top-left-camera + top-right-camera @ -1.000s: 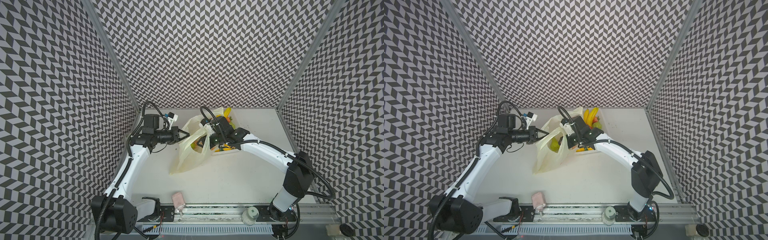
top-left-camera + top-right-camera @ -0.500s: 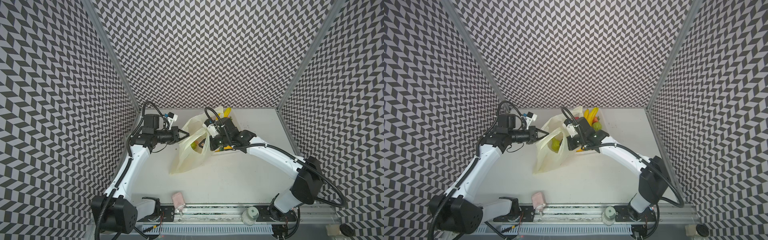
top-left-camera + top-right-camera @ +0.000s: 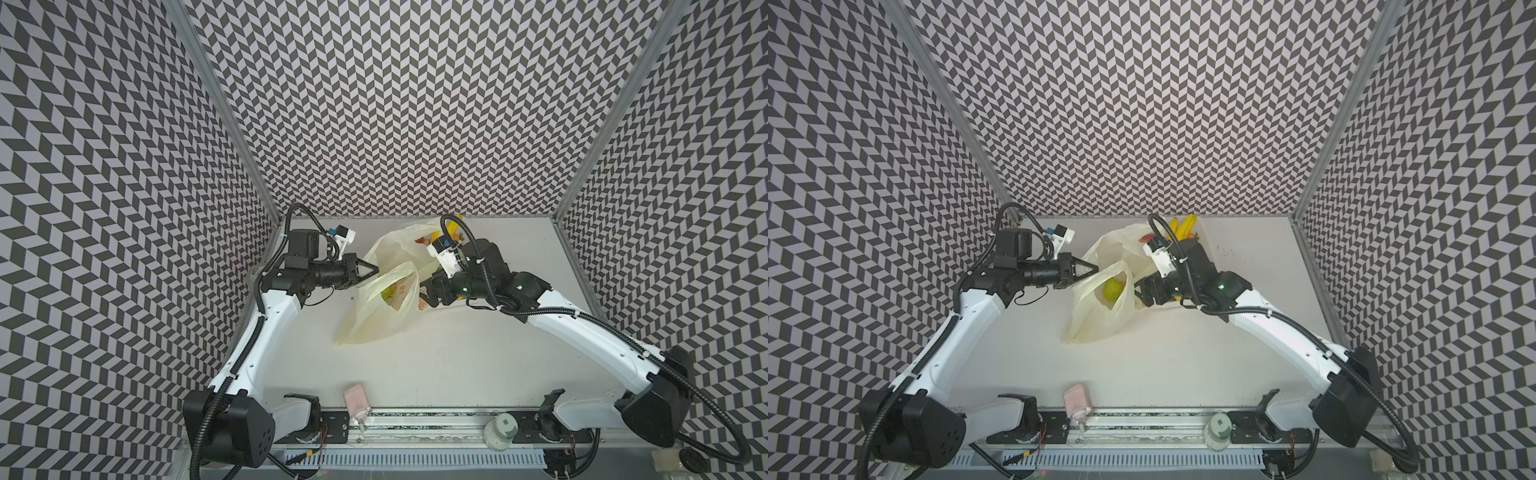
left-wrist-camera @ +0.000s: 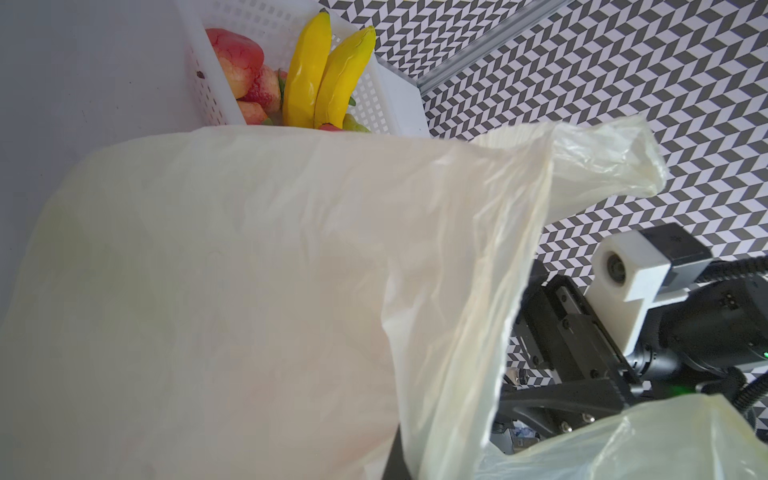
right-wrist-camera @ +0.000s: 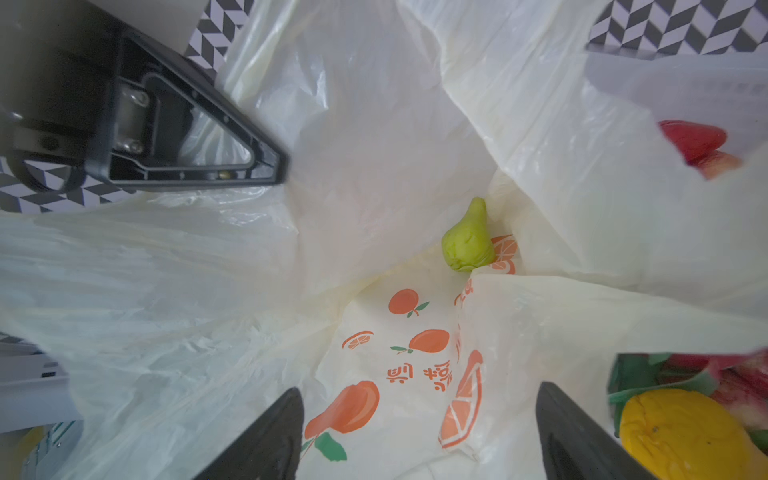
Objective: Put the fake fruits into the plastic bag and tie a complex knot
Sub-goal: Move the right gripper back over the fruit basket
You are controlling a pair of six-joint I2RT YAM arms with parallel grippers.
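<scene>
Right wrist view: right gripper (image 5: 419,415) spread, empty, at bag (image 5: 374,174) mouth; green fruit (image 5: 467,243) lies inside; left gripper (image 3: 368,272) pinches bag rim at 9 o'clock, holding it open. Judged: loading step. Next: fetch fruit from basket (image 4: 208,95), 3 o'clock of bag.

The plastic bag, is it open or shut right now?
Open. The left gripper holds up the rim of the plastic bag, and the right wrist view looks straight in at a green fruit lying inside.

1 plastic bag (image 3: 374,316), 2 bananas (image 4: 307,75), 1 green fruit (image 5: 467,243), 1 basket (image 4: 203,95)
</scene>
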